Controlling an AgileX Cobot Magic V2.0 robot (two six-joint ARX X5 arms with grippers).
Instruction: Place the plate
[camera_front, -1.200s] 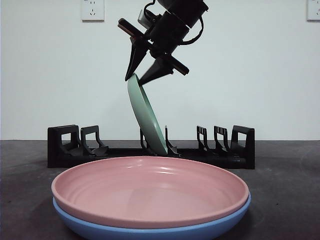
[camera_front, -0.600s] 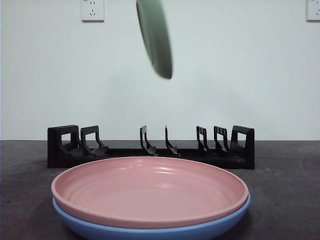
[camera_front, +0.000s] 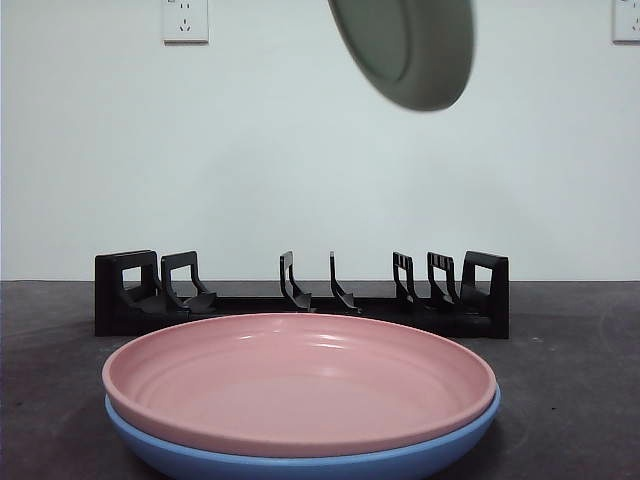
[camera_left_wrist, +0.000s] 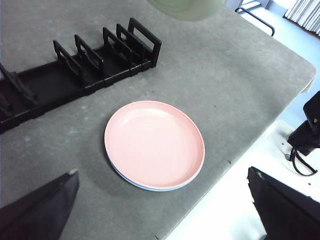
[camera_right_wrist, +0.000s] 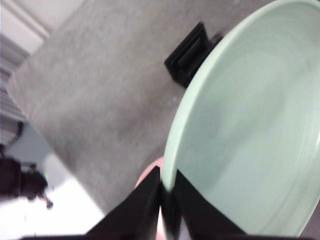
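High above rack (camera_front: 300, 295), green plate (camera_front: 410, 50) lifted from slot, turned; right end effector (camera_right_wrist: 167, 200) pinching its rim.

Lab bench (bare wall (camera_front: 200, 160), sockets (camera_front: 185, 20))

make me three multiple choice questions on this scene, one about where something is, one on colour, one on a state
1. Where is the green plate?
A. slotted in the rack
B. high in the air above the rack
C. on the pink plate

2. What colour is the plate under the pink plate?
A. blue
B. yellow
C. white

3. What is the right pincer doing?
A. hanging open
B. gripping the rack
C. shut on the green plate's rim

Answers: 1 B, the front view shows it far above the black rack. 2 A, the blue plate peeks out below. 3 C, the right wrist view shows both jaws clamping the rim.
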